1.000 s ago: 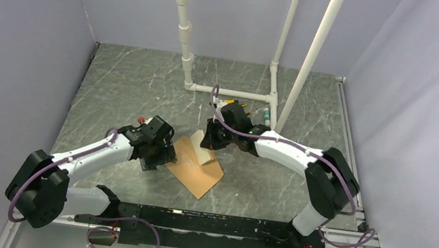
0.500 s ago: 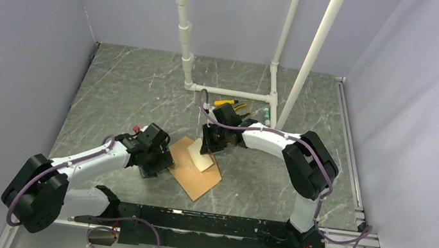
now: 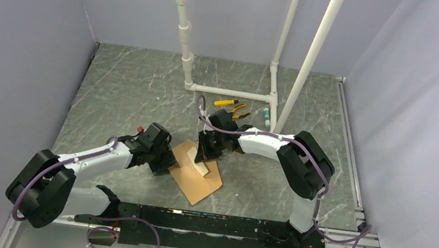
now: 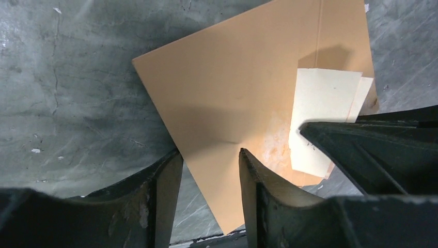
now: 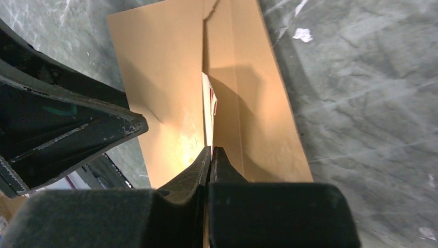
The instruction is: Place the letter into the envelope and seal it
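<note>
Left gripper (image 4: 209, 154): jaws part-way apart, straddling the edge of the envelope (image 4: 232, 88) near its 9 o'clock corner; no pinch seen. The envelope lies flat on the table (image 3: 130, 92). The letter (image 4: 323, 103) stands edge-down over the envelope's 1 o'clock part, clamped in the right gripper (image 5: 208, 151), whose jaws are fully together.

Risk: the letter's edge could miss the mouth and skid or crumple, and the unpinned envelope could slide.

Versus a second earlier: right gripper and letter have come in toward 7 o'clock, over the envelope; left gripper little moved.
</note>
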You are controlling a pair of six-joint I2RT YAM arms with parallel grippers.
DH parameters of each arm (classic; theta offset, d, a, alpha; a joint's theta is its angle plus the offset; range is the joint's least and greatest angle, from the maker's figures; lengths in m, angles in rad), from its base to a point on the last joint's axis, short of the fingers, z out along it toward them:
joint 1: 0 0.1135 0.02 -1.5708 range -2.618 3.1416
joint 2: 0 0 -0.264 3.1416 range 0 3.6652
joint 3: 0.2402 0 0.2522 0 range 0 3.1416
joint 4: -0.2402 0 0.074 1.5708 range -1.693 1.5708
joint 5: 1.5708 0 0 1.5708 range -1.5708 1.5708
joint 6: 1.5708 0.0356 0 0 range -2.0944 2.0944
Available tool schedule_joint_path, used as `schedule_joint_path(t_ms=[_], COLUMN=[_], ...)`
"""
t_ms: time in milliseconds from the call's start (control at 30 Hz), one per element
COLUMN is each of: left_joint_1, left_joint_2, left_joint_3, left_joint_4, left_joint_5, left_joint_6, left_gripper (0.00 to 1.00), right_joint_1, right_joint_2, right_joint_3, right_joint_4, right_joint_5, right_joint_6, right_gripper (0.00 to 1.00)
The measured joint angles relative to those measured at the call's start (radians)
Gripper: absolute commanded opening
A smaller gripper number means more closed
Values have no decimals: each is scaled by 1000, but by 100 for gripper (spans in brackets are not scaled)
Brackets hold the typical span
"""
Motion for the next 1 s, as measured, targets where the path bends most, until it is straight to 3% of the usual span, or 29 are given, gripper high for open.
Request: schedule_joint_path(t_ms=[167,233,333,433,600,800,1000], left_joint_1=[0,0,0,0,0,0,0], left_joint_2=[3,2,0,-5,-21,-31,-28], left_joint_3=[0,0,0,-1,-5,-5,-5], left_joint_4=[-1,-2,-3,-7,-24,-43,-45], left_joint_5=[0,-1,-2,-5,-16,-27,-26], left_joint_6=[0,0,0,0,5,9,27], left_gripper=[49,49,49,50,51,49,46], right_joint_1=[25,31,35,39,46,52,64], right_joint_2=[8,8,7,-8,-78,-97,-66], right_joint_3=[0,0,0,0,0,0,4], right_joint_4=[11,11,6,-9,-47,-72,-93], right_joint_5=[1,6,27,62,128,176,203], right_joint_6=[28,36,46,55,48,45,42], right_gripper=[0,12,40,53,55,41,42])
